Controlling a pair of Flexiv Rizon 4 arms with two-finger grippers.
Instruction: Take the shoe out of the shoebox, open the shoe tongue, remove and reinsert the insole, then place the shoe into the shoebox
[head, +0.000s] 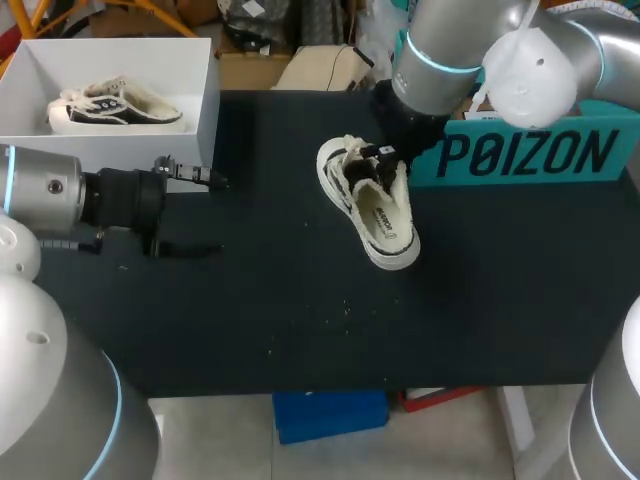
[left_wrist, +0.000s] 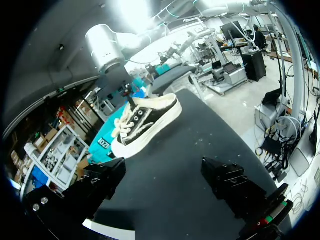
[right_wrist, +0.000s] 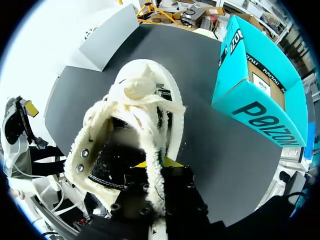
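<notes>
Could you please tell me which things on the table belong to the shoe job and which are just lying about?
Belonging to the job:
shoe held above the table
right end effector, at the shoe's tongue
shoebox, white and open

Just lying about:
second shoe, inside the shoebox
teal box, behind the shoe

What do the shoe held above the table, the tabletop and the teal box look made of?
Shoe: black upper looks like canvas, with frayed, fuzzy cream trim and laces; white sole likely rubber, matte. Tabletop: dark matte covering, perhaps a rubber or felt mat; pale specks sit on it. Teal box: cardboard, judging by its brown unprinted inner face.
</notes>
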